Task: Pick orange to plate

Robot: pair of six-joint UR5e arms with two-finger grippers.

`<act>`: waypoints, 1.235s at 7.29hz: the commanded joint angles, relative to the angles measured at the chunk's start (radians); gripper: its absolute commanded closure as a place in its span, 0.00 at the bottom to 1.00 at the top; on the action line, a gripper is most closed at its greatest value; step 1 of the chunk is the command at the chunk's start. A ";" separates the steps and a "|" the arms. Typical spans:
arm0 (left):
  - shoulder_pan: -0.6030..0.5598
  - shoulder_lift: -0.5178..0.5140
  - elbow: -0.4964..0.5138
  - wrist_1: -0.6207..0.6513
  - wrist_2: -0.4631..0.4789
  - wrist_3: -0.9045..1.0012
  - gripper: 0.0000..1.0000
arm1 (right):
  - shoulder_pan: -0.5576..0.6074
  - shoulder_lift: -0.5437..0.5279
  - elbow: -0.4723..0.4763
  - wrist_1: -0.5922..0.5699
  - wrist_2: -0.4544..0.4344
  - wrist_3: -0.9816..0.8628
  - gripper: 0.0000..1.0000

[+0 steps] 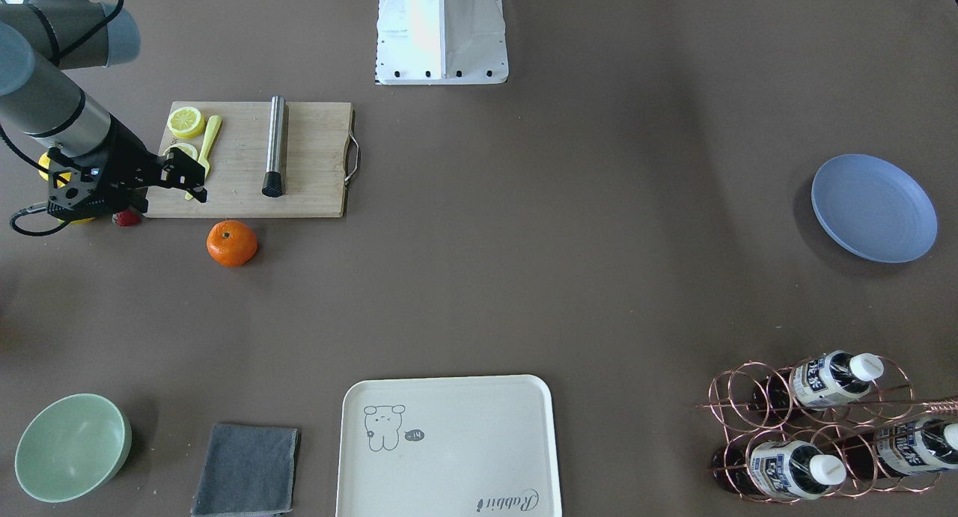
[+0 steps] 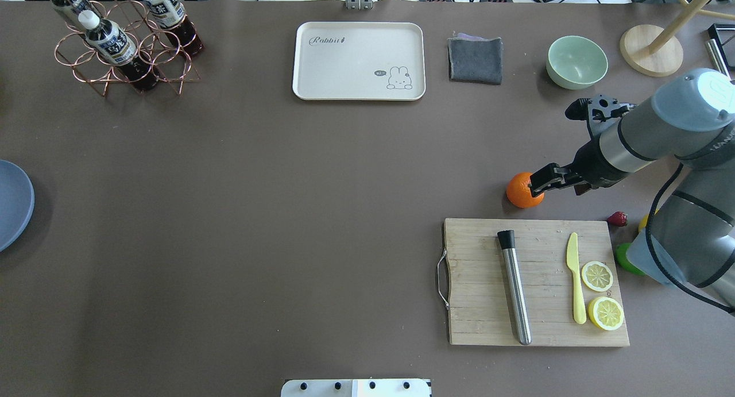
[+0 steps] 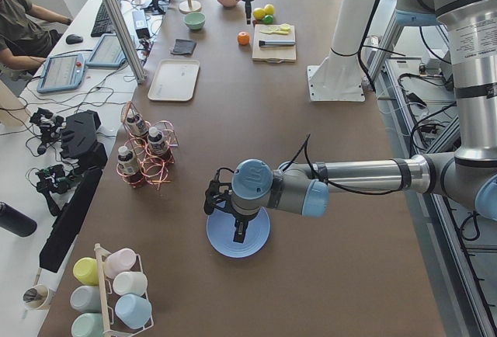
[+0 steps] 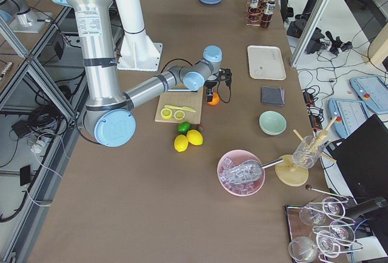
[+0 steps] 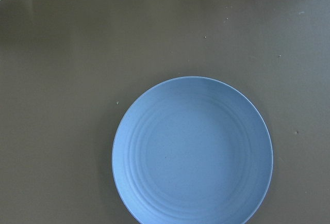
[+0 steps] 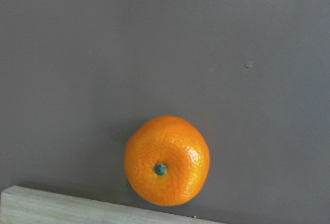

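You'll find the orange (image 1: 232,243) on the bare table just beside the cutting board (image 1: 314,158), off the long edge that faces away from the robot; whether peel and wood touch I can't tell. The plate (image 1: 874,208) lies well apart from the board, far out toward the robot's left end of the table.

The right gripper (image 1: 203,186) hovers above that same board edge, close over the fruit; its fingers look spread, with nothing between them, though its own wrist view shows no fingertips to confirm it. The left gripper (image 3: 239,232) hangs over the plate; I can't tell whether it is spread or pressed together.

Expect the orange to be light and fairly firm, with a soft, slightly waxy peel that bruises under a hard squeeze; being round, it will likely roll if you nudge it off-centre. Take it from above across its widest girth; I'd set the fingers along the line of the board's edge, since the gap on the board side looks too tight for one.

It has no real long axis; it is a slightly flattened ball, sitting with its green stem dot upward and tipped a little toward the board.
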 commanded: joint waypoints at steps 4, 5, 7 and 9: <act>0.185 -0.155 0.470 -0.501 0.185 -0.168 0.08 | -0.021 0.038 -0.028 0.000 -0.017 0.004 0.01; 0.195 -0.155 0.477 -0.511 0.184 -0.169 0.15 | -0.021 0.036 -0.030 -0.003 -0.017 0.004 0.01; 0.215 -0.155 0.484 -0.513 0.161 -0.174 0.34 | -0.021 0.036 -0.027 -0.005 -0.017 0.004 0.01; 0.216 -0.153 0.488 -0.511 0.133 -0.174 0.53 | -0.021 0.036 -0.019 -0.005 -0.017 0.013 0.01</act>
